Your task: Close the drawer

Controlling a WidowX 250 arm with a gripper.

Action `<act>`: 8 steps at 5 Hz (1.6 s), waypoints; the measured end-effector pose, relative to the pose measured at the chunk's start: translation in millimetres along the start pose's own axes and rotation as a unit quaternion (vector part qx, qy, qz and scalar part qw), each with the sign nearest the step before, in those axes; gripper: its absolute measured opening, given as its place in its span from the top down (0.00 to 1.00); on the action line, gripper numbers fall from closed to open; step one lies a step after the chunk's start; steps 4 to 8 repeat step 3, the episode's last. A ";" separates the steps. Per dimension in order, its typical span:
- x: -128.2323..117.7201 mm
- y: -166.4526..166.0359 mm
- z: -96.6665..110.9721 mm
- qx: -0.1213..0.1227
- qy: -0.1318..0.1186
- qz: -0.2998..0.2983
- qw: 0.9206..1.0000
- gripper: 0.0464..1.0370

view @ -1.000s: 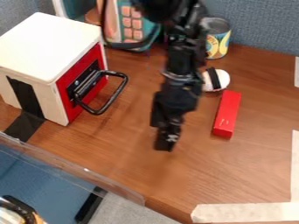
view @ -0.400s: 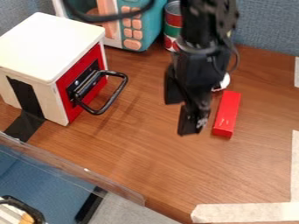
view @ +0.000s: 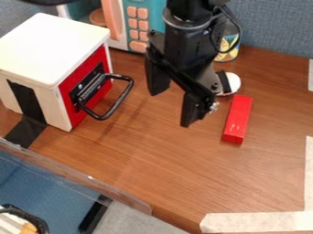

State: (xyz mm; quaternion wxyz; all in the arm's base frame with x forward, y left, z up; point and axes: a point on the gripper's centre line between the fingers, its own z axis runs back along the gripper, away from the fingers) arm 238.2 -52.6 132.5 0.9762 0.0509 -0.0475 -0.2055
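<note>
The tool (view: 174, 107) has moved up to the upper middle, fingers spread wider, holding nothing. At left, the drawer (view: 74, 81) looks flush with its box (view: 52, 48), so probably no push remains.

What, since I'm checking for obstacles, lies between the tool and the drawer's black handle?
In the camera view, only a bare stretch of wooden tabletop shows between the tool and the black handle.

Red-fronted drawer (view: 88, 62), black loop handle (view: 118, 103) jutting out, sits shut in upright white box (view: 52, 48).
</note>
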 end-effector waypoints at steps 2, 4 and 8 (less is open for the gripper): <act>-14.3 -2.2 15.7 -0.041 -0.001 0.139 0.989 0.04; -23.3 1.2 16.6 -0.068 -0.007 0.184 0.981 0.04; -23.3 1.2 16.6 -0.068 -0.007 0.184 0.981 0.04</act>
